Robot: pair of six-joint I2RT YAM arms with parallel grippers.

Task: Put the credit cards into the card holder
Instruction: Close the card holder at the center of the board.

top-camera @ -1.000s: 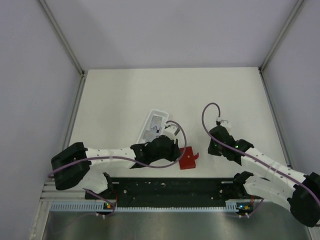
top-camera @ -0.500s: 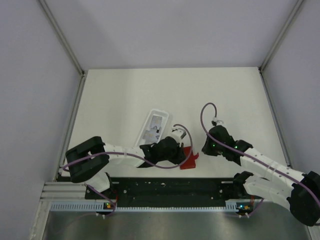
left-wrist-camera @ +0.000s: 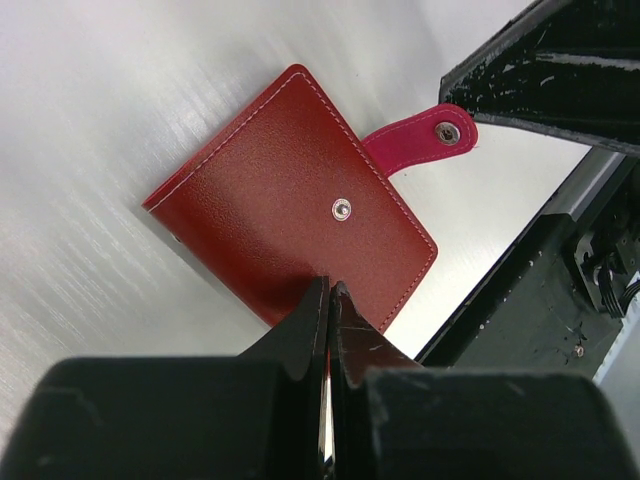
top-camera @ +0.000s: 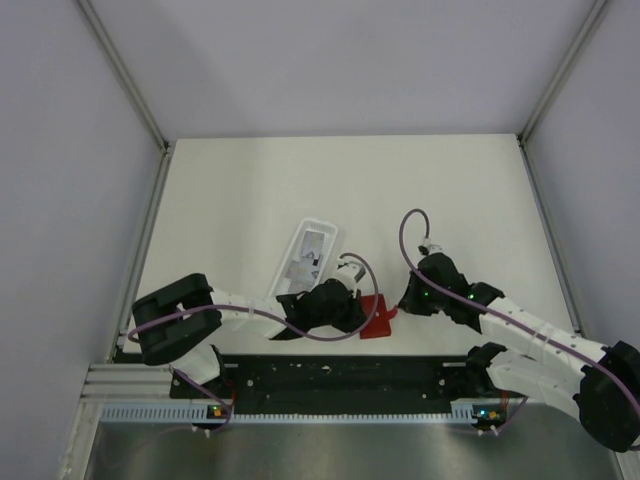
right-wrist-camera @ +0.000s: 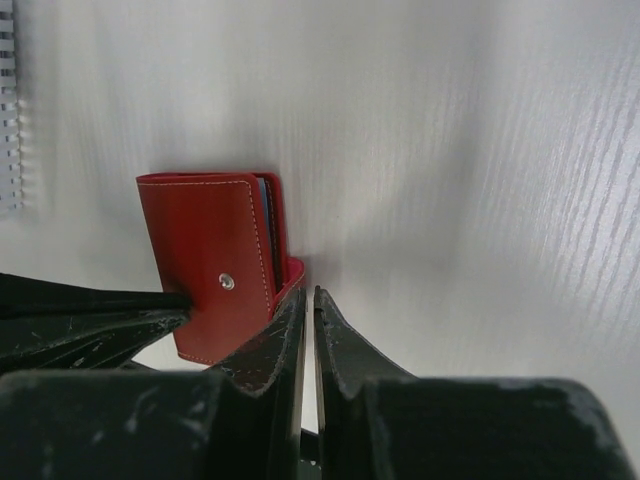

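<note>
The red card holder (top-camera: 377,318) lies folded shut on the table near the front edge, its clasp tab (left-wrist-camera: 421,136) unfastened and sticking out. My left gripper (top-camera: 352,310) is shut and empty, its tips (left-wrist-camera: 330,290) over the holder's near edge. My right gripper (top-camera: 404,298) is shut and empty, its tips (right-wrist-camera: 307,296) right beside the tab side of the holder (right-wrist-camera: 212,262). A thin dark edge shows between the covers (right-wrist-camera: 263,228). Grey cards (top-camera: 312,248) lie in the white tray.
The long white slotted tray (top-camera: 298,275) lies just left of the holder, behind the left arm. The black base rail (top-camera: 340,375) runs along the table's front edge, close to the holder. White walls stand on both sides.
The left arm has lowered its gripper against the holder's left side. The right gripper has moved left and closer to the holder's tab. The holder has stayed in place.
</note>
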